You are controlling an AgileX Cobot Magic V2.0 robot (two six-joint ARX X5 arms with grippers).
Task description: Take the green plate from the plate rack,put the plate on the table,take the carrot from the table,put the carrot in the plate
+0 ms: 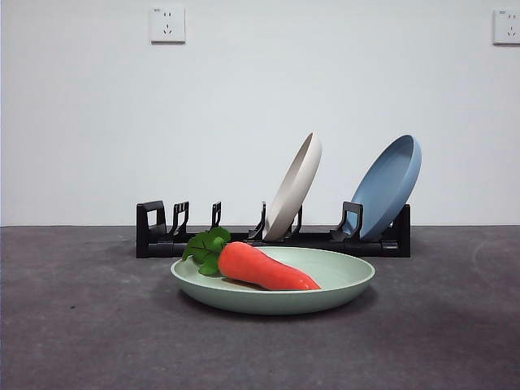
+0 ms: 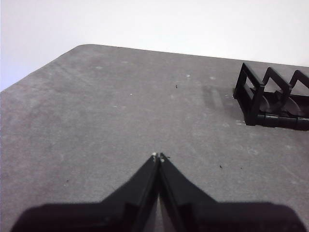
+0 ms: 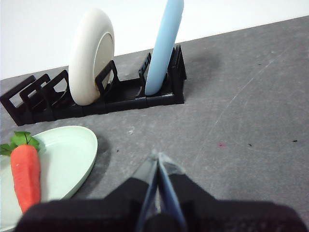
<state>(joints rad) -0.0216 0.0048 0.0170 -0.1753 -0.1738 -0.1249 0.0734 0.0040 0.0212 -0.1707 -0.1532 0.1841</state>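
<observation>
The green plate [image 1: 341, 280] lies flat on the table [image 1: 73, 325] in front of the plate rack [image 1: 158, 236]. The carrot [image 1: 264, 266] lies in the plate, leaves toward the left. In the right wrist view the plate [image 3: 67, 154] and the carrot [image 3: 26, 176] show beside my right gripper [image 3: 157, 155], which is shut and empty, apart from the plate. My left gripper [image 2: 158, 156] is shut and empty over bare table [image 2: 96, 111], with the rack's end [image 2: 270, 99] off to one side. No gripper shows in the front view.
A cream-beige plate [image 1: 296, 185] and a blue plate [image 1: 390, 185] stand tilted in the rack; they also show in the right wrist view, cream [image 3: 91, 55] and blue [image 3: 164, 46]. Two wall sockets [image 1: 167, 24] sit on the white wall behind.
</observation>
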